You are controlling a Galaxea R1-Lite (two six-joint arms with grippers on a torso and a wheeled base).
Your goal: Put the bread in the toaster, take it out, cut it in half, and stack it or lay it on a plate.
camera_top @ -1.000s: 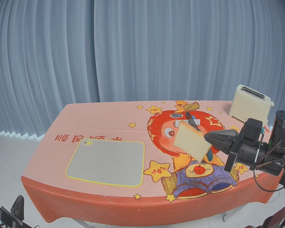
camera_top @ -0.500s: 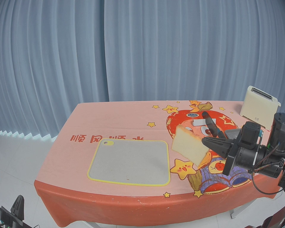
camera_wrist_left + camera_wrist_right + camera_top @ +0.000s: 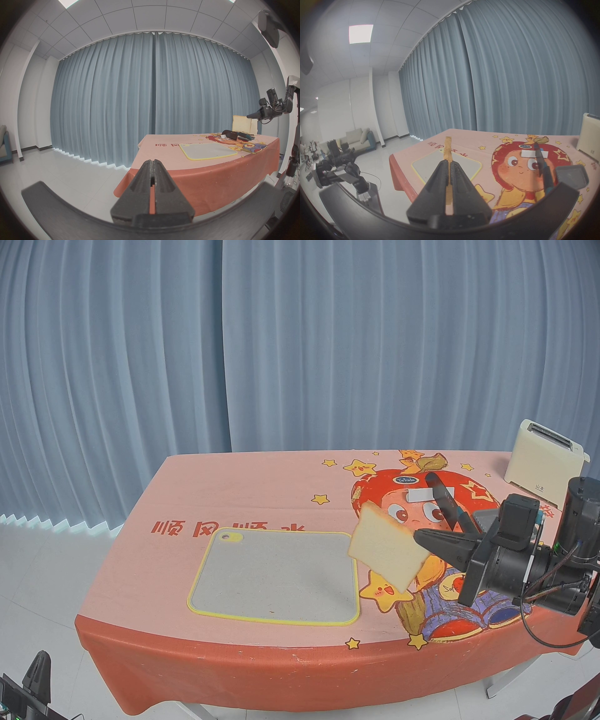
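— What is being gripped by the right pincer?

— A bread slice is being clamped edge-on between its two black fingers, with the crust sticking out past the tips.

— And what is being shown beyond it?

— A grey cutting board with a yellow rim is being shown ahead of the tips, lying flat on the pink tablecloth. Off to one side of the pincer, a knife is being shown across the cartoon face, and farther that way a cream toaster.
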